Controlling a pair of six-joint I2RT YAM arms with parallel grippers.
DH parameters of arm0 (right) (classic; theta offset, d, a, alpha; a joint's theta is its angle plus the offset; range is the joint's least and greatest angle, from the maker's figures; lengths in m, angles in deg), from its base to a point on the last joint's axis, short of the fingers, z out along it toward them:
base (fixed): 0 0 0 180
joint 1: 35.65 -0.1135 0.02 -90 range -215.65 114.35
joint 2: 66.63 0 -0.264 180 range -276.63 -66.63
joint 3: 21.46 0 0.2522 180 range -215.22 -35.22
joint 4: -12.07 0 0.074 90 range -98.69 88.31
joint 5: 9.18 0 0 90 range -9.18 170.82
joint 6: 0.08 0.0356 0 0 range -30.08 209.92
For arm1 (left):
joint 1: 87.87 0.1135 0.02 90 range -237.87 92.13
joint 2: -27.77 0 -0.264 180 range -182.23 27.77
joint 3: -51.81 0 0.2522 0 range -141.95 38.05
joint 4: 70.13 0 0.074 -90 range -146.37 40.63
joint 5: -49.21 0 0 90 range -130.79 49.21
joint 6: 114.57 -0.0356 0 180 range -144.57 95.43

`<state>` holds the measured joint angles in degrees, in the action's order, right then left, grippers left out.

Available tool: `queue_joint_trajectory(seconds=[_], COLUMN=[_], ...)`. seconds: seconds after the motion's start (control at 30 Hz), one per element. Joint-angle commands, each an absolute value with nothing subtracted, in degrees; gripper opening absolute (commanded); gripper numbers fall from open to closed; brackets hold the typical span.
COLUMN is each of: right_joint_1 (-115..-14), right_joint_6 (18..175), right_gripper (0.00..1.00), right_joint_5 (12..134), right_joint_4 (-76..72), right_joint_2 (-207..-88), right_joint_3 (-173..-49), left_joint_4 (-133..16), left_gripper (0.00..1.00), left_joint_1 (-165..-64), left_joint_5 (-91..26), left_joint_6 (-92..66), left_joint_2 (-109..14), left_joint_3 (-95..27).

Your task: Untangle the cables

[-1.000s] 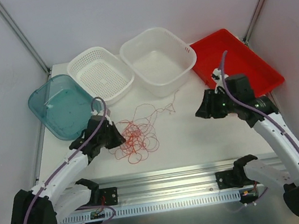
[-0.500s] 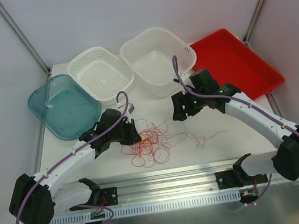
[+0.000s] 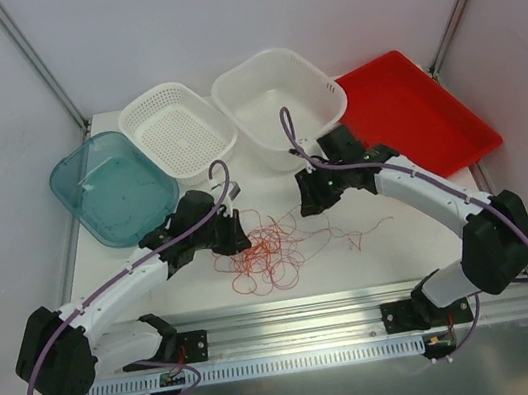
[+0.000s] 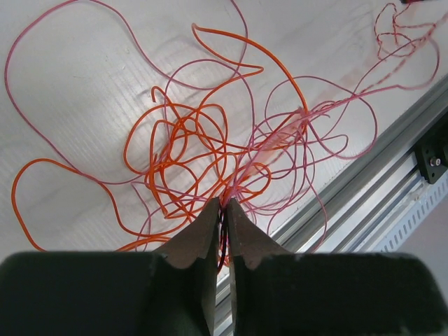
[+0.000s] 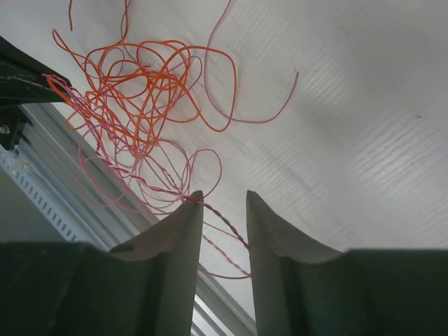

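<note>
The cables (image 3: 267, 248) are a loose tangle of thin red-orange and pink strands in the middle of the table, with one strand trailing right. My left gripper (image 3: 233, 235) sits at the tangle's left edge. In the left wrist view it (image 4: 225, 203) is shut on a few strands, and the rest of the cables (image 4: 210, 140) fan out beyond the tips. My right gripper (image 3: 311, 205) hovers at the tangle's upper right. In the right wrist view it (image 5: 224, 196) is open, and a twisted pink strand crosses the gap between its fingers. The main cable tangle (image 5: 140, 84) lies further off.
Along the back stand a teal tub (image 3: 110, 188), a white perforated basket (image 3: 177, 131), a white tub (image 3: 279, 104) and a red tray (image 3: 412, 112). An aluminium rail (image 3: 294, 314) runs along the near edge, close to the cables.
My right arm has swung left from beside the red tray to the tangle, and its jaws have narrowed. My left gripper has shifted right with the cables, which now spread further right.
</note>
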<state>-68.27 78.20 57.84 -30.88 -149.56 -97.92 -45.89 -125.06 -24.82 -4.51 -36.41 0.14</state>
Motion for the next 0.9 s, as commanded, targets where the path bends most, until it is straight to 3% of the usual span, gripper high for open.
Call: queue_joint_trajectory(seconds=[0.0, 0.03, 0.07, 0.2, 0.37, 0.6, 0.77, 0.87], right_joint_1=[-68.43, -68.34, -68.34, -68.34, -68.34, -68.52, -68.43, -68.43], right_joint_6=[77.27, 77.27, 77.53, 78.49, 79.72, 81.04, 81.83, 82.27], right_gripper=[0.12, 0.02, 0.01, 0.01, 0.01, 0.01, 0.01, 0.01], right_joint_5=[57.08, 57.09, 58.14, 58.41, 57.71, 57.44, 57.53, 57.53], right_joint_4=[-29.81, -30.07, -30.68, -31.92, -32.62, -32.1, -31.4, -30.96], right_joint_2=[-147.49, -147.05, -146.52, -143.62, -141.95, -141.16, -140.54, -140.28], right_joint_3=[-98.33, -98.59, -98.77, -100.34, -101.23, -100.18, -99.12, -98.86], left_joint_4=[-47.05, -47.14, -46.97, -47.14, -47.84, -51.79, -56.1, -58.57], left_gripper=[0.09, 0.11, 0.13, 0.23, 0.44, 0.6, 0.61, 0.52], left_joint_1=[-125.75, -125.75, -125.75, -125.75, -125.75, -125.75, -125.75, -125.75], left_joint_5=[-24.0, -24.0, -23.74, -23.12, -22.77, -25.76, -27.69, -29.09], left_joint_6=[-5.67, -5.67, -5.67, -5.58, -5.15, -3.74, -2.6, -2.42], left_joint_2=[-35.33, -35.25, -35.07, -35.07, -35.59, -37.87, -41.04, -43.93], left_joint_3=[-0.89, -0.71, -0.54, 0.78, 2.8, 3.07, 2.19, 1.66])
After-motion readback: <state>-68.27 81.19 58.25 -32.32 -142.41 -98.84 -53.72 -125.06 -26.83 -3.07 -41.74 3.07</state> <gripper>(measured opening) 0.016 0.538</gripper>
